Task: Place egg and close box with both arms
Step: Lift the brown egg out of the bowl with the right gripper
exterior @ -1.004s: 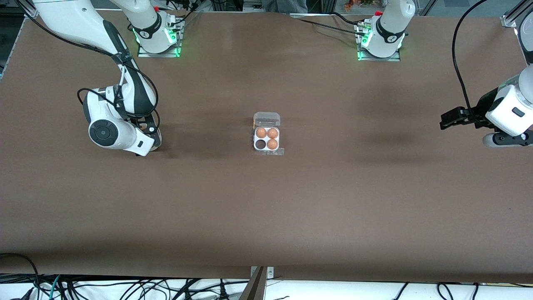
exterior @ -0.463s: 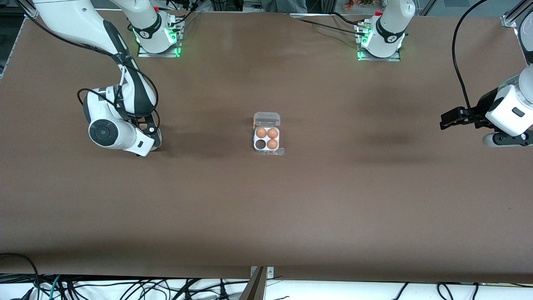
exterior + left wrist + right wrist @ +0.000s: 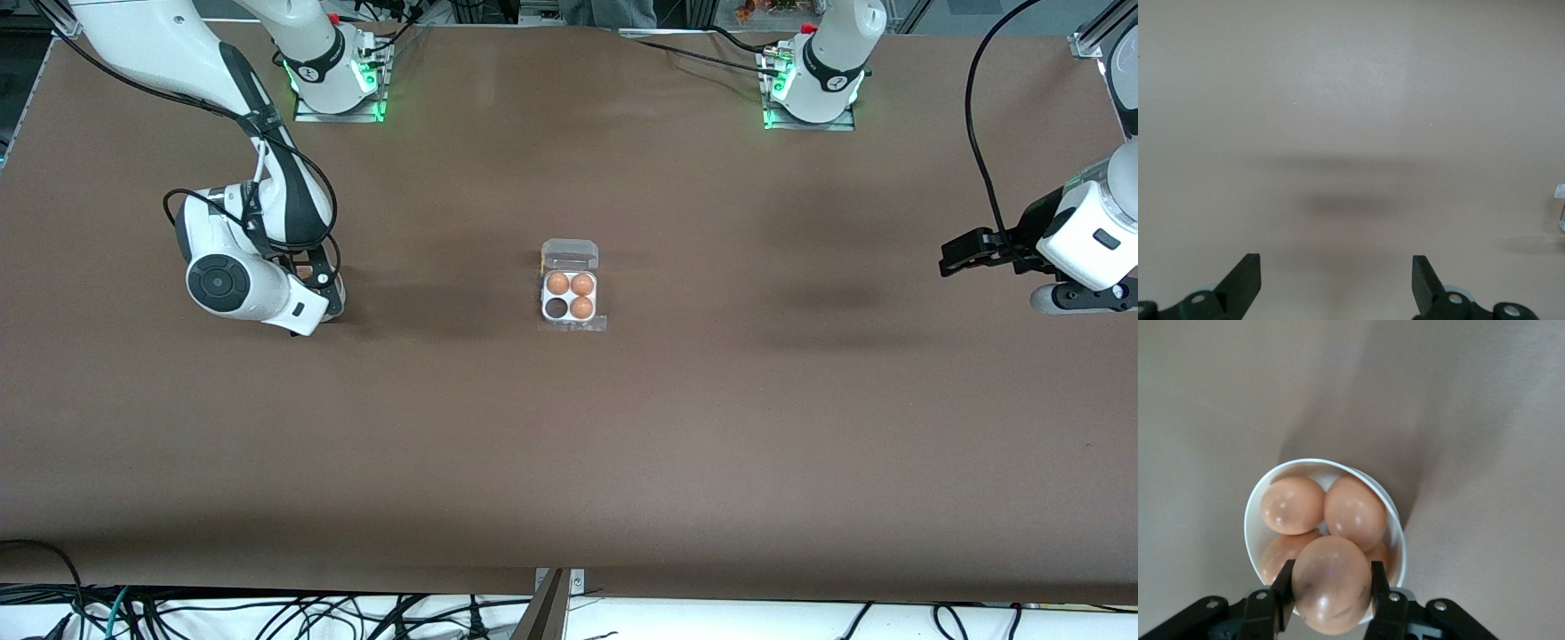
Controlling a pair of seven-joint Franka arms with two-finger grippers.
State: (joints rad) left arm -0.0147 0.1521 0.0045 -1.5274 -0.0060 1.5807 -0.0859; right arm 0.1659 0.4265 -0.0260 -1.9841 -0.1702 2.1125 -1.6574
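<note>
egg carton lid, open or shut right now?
Open. In the front view the box has its clear lid folded back flat on the table, three eggs exposed, one cell empty.

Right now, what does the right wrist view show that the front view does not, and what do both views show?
Only the right wrist view shows the right gripper shut on an egg, just above a white bowl holding more eggs. Only the front view shows the box at mid-table, lid open, three cells filled and one empty, and the waiting left gripper, open. Both show the brown table.
</note>
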